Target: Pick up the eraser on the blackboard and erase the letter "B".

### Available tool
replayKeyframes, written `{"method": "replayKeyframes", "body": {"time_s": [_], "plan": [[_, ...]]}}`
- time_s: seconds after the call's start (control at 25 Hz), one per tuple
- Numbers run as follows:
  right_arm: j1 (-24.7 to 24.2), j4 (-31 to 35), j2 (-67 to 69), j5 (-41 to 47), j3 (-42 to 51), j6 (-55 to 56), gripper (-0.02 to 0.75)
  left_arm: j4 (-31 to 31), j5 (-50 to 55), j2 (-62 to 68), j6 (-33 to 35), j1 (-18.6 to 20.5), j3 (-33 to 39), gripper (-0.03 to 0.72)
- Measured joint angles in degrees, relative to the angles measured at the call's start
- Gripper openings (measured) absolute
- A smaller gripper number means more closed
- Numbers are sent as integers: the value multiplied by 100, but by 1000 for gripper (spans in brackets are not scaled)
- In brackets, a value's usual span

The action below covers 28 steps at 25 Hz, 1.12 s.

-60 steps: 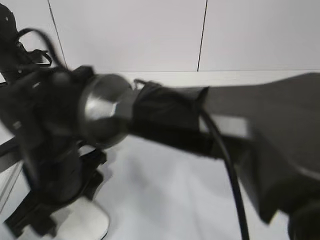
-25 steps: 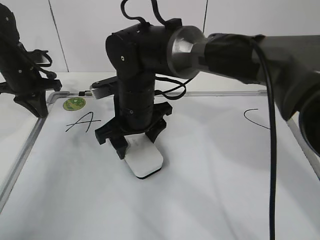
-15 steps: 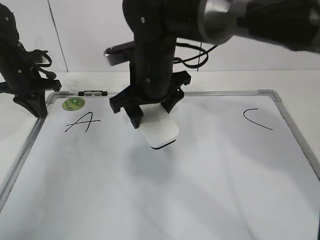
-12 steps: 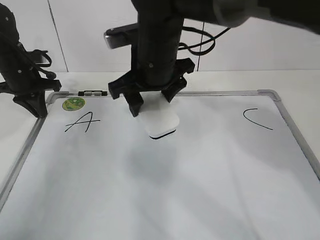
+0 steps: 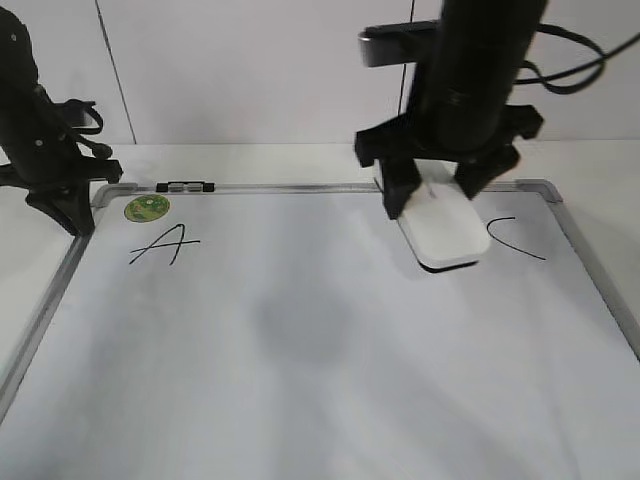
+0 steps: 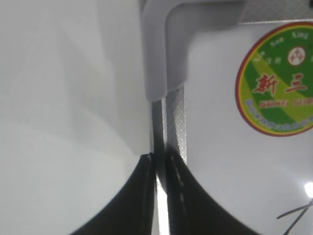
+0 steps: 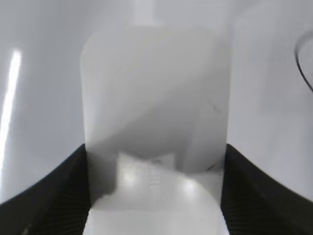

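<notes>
The blackboard point(image 5: 300, 400) is a white board with a silver-grey frame lying flat. My right gripper point(image 5: 435, 195) is shut on the white eraser point(image 5: 447, 237) and holds it over the board's upper right, just left of the "C" point(image 5: 515, 238). In the right wrist view the eraser point(image 7: 154, 98) fills the space between the jaws point(image 7: 155, 196). The "A" point(image 5: 160, 243) is at the upper left. No letter "B" shows on the board. My left gripper point(image 6: 160, 159) is shut on the board's left frame edge point(image 6: 173, 112) below its rounded corner.
A round green sticker point(image 5: 147, 208) sits at the board's top left, also in the left wrist view point(image 6: 279, 81). A small black clip point(image 5: 185, 186) is on the top frame. The left arm point(image 5: 45, 140) stands at the far left. A white wall is behind.
The right arm lifted the eraser from the board's middle and carried it right, from near the "A" side to beside the "C". The left arm has not moved.
</notes>
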Motion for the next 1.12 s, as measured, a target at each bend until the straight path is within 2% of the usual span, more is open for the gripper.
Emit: {"method": "replayKeyframes", "body": {"time_s": [0.52,0.8,1.12], "plan": [[-1740,285,-1848,-116,2836,-116,547,0,0,0,0,0,0,34],[-2416,339,-1819,-888,3150,-591,547,-10,10,0,0,0,0,34],[-2485,339,-1369,-1290,3150,-1184,547,-10,4,0,0,0,0,34]]}}
